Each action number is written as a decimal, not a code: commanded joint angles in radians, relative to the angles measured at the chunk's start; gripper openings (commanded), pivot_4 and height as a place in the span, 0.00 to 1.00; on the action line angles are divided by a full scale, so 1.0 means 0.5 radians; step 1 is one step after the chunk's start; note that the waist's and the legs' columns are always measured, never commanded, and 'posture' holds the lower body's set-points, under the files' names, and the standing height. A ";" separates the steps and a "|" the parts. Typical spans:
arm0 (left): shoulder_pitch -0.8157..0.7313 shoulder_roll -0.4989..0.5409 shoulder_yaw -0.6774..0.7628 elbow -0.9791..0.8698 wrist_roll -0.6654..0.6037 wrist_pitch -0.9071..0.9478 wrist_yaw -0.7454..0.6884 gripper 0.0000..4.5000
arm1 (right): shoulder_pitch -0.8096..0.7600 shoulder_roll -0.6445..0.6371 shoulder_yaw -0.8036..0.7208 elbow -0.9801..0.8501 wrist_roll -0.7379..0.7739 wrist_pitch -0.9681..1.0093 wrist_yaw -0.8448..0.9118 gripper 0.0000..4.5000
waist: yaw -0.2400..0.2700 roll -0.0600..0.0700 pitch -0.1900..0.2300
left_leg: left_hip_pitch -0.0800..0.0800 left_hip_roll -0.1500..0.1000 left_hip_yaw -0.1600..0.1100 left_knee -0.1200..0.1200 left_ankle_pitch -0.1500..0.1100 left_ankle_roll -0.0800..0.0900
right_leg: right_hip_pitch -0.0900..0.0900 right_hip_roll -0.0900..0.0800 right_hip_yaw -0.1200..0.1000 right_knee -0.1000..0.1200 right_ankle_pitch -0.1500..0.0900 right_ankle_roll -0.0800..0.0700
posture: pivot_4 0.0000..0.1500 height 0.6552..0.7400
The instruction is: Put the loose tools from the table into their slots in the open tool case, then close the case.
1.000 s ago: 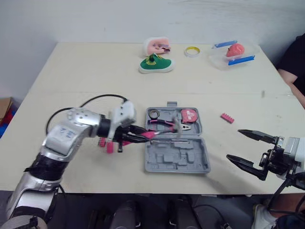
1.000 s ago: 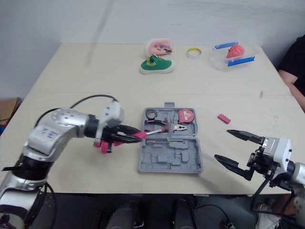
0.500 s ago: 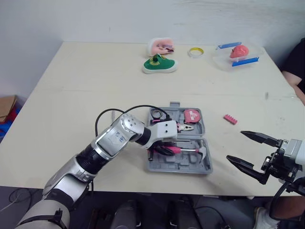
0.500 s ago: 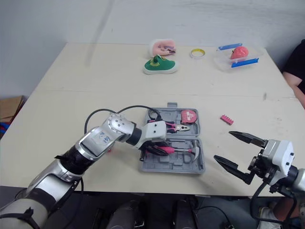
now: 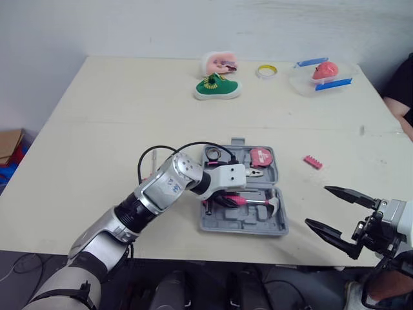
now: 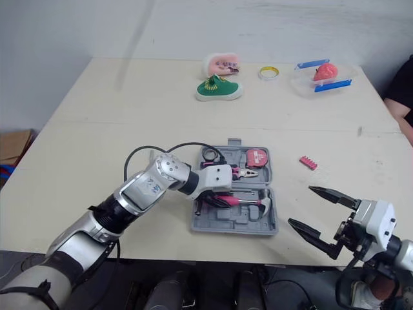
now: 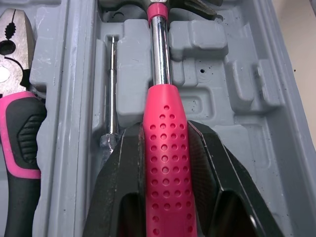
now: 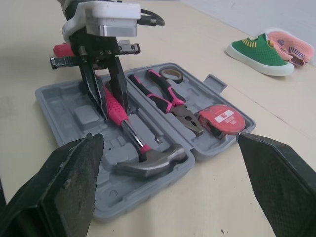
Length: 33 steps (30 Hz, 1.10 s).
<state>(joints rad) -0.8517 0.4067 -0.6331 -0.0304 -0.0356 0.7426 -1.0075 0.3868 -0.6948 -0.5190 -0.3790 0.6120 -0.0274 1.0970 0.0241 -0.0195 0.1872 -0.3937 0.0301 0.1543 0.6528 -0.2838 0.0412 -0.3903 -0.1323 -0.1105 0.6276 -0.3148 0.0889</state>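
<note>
1. Left gripper [image 8: 114,104]: its two black fingers are pinched on the perforated pink grip of the steel-shafted claw hammer [image 8: 132,136], one finger on either side of it.
2. The hammer extends straight ahead of those fingertips. Its head rests on the moulded tray of the open grey plastic tool case [image 5: 242,224], at the end of the case farthest from the left gripper. Whether it sits fully in its slot cannot be determined.
3. A thin metal rod [image 7: 112,89] lies in a groove just beside the hammer shaft, close to one fingertip.
4. The pink-and-black-handled pliers [image 5: 248,173] are seated in the case half beyond the left gripper. The round red tape measure [image 5: 261,156] and the black ring of tape [image 5: 211,153] are in the same half.
5. Right gripper [image 5: 316,205]: its fingers are spread wide and hold nothing. It hovers off the table, apart from the case, on the hammer-head side.
6. A small pink toothed strip [image 5: 312,161] lies loose on the table, ahead of the right gripper and near the case.
</note>
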 commanded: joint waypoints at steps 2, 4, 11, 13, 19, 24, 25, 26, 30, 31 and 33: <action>0.019 0.014 -0.009 -0.037 0.021 0.048 -0.021 0.12 | 0.015 0.027 -0.059 0.080 -0.005 -0.128 0.073 1.00 | -0.002 0.000 0.000 | 0.000 0.000 0.000 0.000 0.000 0.000 | 0.000 0.000 0.000 0.000 0.000 0.000 | 1.00 1.00; 0.026 0.013 -0.007 -0.040 0.024 0.052 -0.014 0.12 | 0.017 0.038 -0.052 0.125 -0.012 -0.172 0.096 1.00 | -0.002 0.000 0.000 | 0.000 0.000 0.000 0.000 0.000 0.000 | 0.000 0.000 0.000 0.000 0.000 0.000 | 1.00 1.00; 0.041 -0.057 0.123 -0.145 -0.046 -0.091 0.015 0.74 | 0.055 0.076 -0.064 0.277 -0.015 -0.329 0.202 1.00 | -0.001 0.000 0.000 | 0.000 0.000 0.000 0.000 0.000 0.000 | 0.000 0.000 0.000 0.000 0.000 0.000 | 1.00 1.00; 0.044 -0.048 0.219 -0.201 -0.145 -0.079 -0.041 0.83 | 0.059 0.072 -0.078 0.314 -0.006 -0.357 0.224 1.00 | -0.001 0.000 0.000 | 0.000 0.000 0.000 0.000 0.000 0.000 | 0.000 -0.001 0.000 0.000 0.000 0.000 | 1.00 1.00; 0.193 -0.111 0.540 -0.147 -0.398 -0.528 -0.132 0.83 | 0.070 0.078 -0.096 0.421 -0.002 -0.441 0.279 1.00 | -0.002 0.001 0.000 | 0.001 0.000 -0.001 0.001 0.000 0.000 | 0.001 -0.002 0.000 0.000 0.000 0.000 | 1.00 1.00; 0.295 -0.211 0.685 -0.007 -0.483 -0.741 -0.109 0.55 | 0.092 0.099 -0.078 0.448 -0.003 -0.487 0.293 1.00 | -0.001 0.001 0.000 | 0.001 0.000 -0.001 0.004 0.000 0.000 | 0.002 -0.002 -0.002 0.001 0.000 0.000 | 1.00 1.00; 0.320 -0.216 0.670 0.030 -0.464 -0.817 -0.124 0.44 | 0.095 0.106 -0.072 0.455 -0.007 -0.497 0.297 1.00 | -0.001 0.001 0.000 | 0.001 0.000 -0.001 0.004 0.000 0.000 | 0.003 -0.002 -0.002 0.001 0.000 0.000 | 1.00 1.00; 0.339 -0.221 0.657 0.059 -0.445 -0.878 -0.134 0.33 | 0.099 0.112 -0.068 0.462 -0.010 -0.508 0.300 1.00 | -0.001 0.001 0.000 | 0.004 0.000 -0.002 0.004 0.000 0.000 | 0.006 -0.002 -0.003 0.000 0.000 0.000 | 1.00 1.00; 0.439 -0.262 0.567 0.191 -0.329 -0.992 -0.070 0.01 | 0.100 0.125 -0.066 0.482 -0.009 -0.535 0.302 1.00 | 0.002 0.001 0.000 | 0.008 0.000 -0.008 0.003 -0.002 0.000 | 0.014 -0.002 -0.008 -0.004 0.000 0.000 | 1.00 1.00; 0.461 -0.271 0.551 0.211 -0.308 -1.015 -0.057 0.01 | 0.102 0.128 -0.067 0.485 -0.011 -0.540 0.298 1.00 | 0.001 0.001 0.000 | 0.008 0.000 -0.008 0.003 -0.002 0.001 | 0.014 -0.002 -0.008 -0.004 0.000 0.000 | 1.00 1.00; 0.482 -0.282 0.530 0.245 -0.263 -1.061 -0.029 0.01 | 0.106 0.130 -0.066 0.490 -0.013 -0.549 0.296 1.00 | 0.002 0.001 0.000 | 0.008 -0.001 -0.009 0.003 -0.002 0.001 | 0.015 -0.003 -0.009 -0.004 0.000 0.000 | 1.00 1.00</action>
<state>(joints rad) -0.6036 0.2741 -0.3664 0.1004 -0.1821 0.2462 -1.0357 0.4307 -0.6331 -0.5287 -0.1288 0.5939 -0.2844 1.2445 0.0249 -0.0192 0.1871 -0.3899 0.0299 0.1498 0.6543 -0.2849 0.0415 -0.3831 -0.1339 -0.1151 0.6255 -0.3147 0.0890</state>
